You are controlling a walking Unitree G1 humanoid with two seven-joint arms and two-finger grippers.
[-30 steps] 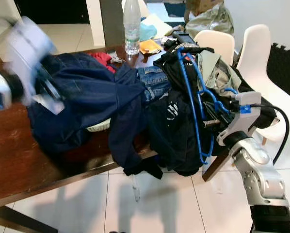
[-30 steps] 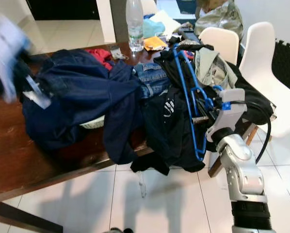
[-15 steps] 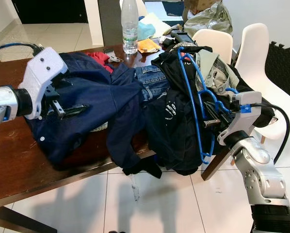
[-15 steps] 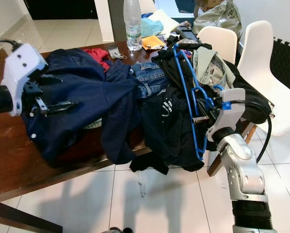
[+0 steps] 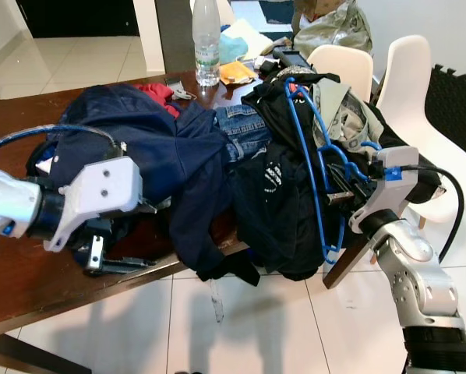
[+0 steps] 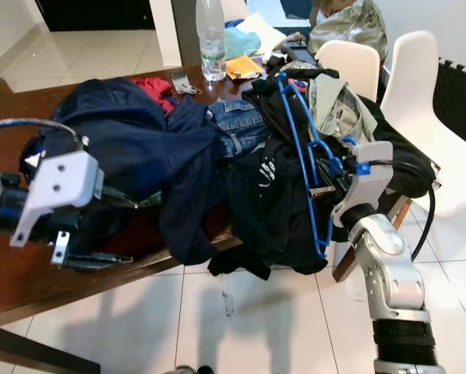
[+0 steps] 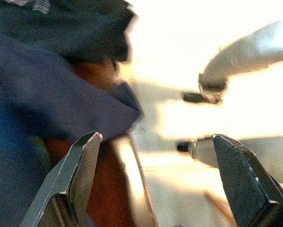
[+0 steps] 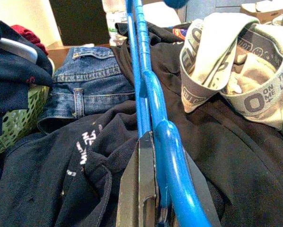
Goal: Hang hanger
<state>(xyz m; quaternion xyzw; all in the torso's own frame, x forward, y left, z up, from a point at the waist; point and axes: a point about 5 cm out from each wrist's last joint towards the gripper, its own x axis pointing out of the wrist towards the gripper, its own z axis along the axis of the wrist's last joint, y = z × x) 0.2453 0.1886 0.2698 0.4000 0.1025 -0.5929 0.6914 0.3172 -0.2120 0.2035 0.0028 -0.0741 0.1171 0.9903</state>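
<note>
Since the earlier frame the left gripper point(image 5: 112, 261) had dropped off the navy jacket point(image 5: 139, 148) down to the table point(image 5: 22, 288) edge, fingers spread wide with nothing between them. The blue hanger point(image 5: 315, 164) hadn't budged: clamped in the right gripper point(image 5: 338, 191), lying lengthwise over the black shirt point(image 5: 276, 195), running away from the robot. A green basket point(image 8: 16, 118) sat buried under the clothes.

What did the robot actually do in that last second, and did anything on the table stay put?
The left gripper swung down from above the navy jacket to the near table edge, fingers open, holding nothing. The jacket now lies more bunched up. The right gripper stayed clamped on the blue hanger against the black garment; the bottle and chairs have not moved.
</note>
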